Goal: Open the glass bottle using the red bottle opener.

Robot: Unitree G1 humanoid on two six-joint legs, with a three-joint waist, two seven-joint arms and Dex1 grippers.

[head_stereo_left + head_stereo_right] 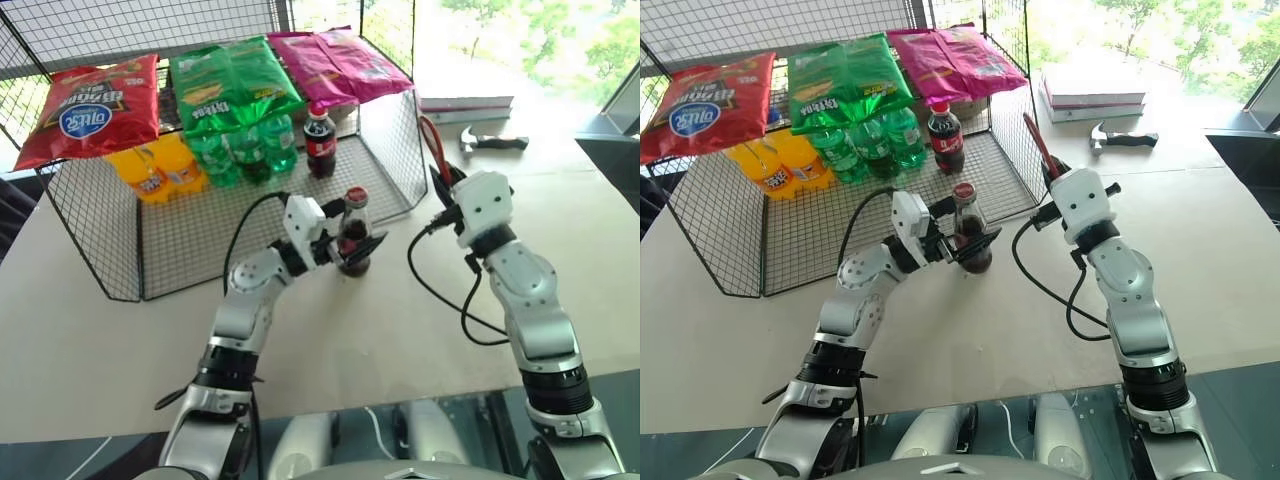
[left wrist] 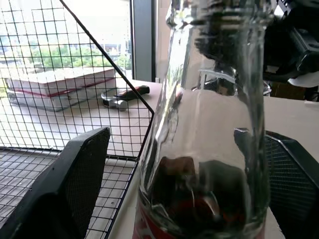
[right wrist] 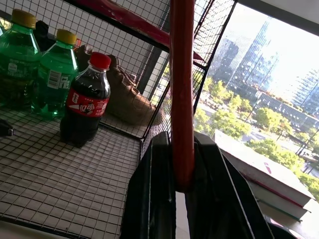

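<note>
Here the left gripper (image 1: 350,250) stands wide open, its fingers (image 2: 65,184) flanking the glass bottle (image 1: 354,235) without pressing it. Just beside it, the right gripper (image 1: 441,189) is clamped tight on the red bottle opener (image 3: 182,89), which points upward.

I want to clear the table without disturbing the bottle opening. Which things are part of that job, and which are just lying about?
In use:
- glass bottle, between the open left gripper's fingers
- red bottle opener, clamped in the right gripper

Lying about:
- hammer
- books
- wire rack with crisp bags, green bottles, orange bottles, plastic cola bottle
</note>
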